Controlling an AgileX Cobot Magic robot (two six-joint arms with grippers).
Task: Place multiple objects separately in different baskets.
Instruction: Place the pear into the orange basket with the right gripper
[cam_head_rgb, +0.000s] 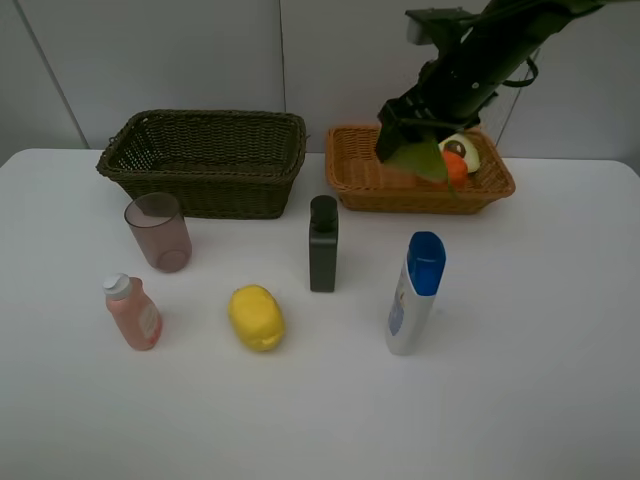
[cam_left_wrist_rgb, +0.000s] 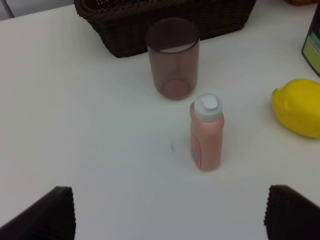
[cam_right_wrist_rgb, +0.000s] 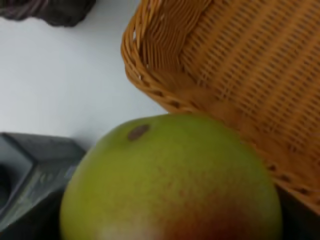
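the right gripper (cam_head_rgb: 410, 148) hangs over the light orange basket (cam_head_rgb: 400, 198), its jaws closed on the green-red pear (cam_head_rgb: 422, 162); the wrist view fills with the pear's green skin, which blushes red at one end, with the basket's woven wall right behind it. whether the pear touches the basket floor cannot be told. inside the same basket, toward its 3 o'clock end, lie the avocado half (cam_head_rgb: 468, 146) and the orange (cam_head_rgb: 456, 170), the orange touching the avocado at its 6 o'clock side. taking the dark green bottle (cam_head_rgb: 323, 244), upright near the middle of the white table (cam_head_rgb: 520, 380), as the centre of the dial: the light orange basket sits at 1 o'clock, the dark brown-green basket (cam_head_rgb: 215, 190) at 10 o'clock, and the two baskets stand side by side, close but apart. the pink cup (cam_head_rgb: 158, 232) stands upright at 9 o'clock, just in front of the dark basket. the pink bottle (cam_head_rgb: 132, 312), white-capped and upright, is at 8 o'clock, near the cup but apart from it. the yellow lemon (cam_head_rgb: 256, 317) lies at 7 o'clock, and the white blue-capped bottle (cam_head_rgb: 415, 293) stands at 4 o'clock. the left gripper (cam_left_wrist_rgb: 170, 215) is out of the high view; its own camera shows its two dark fingertips (cam_left_wrist_rgb: 50, 215) spread wide apart, holding nothing, above bare table, with the pink bottle and cup ahead of them.
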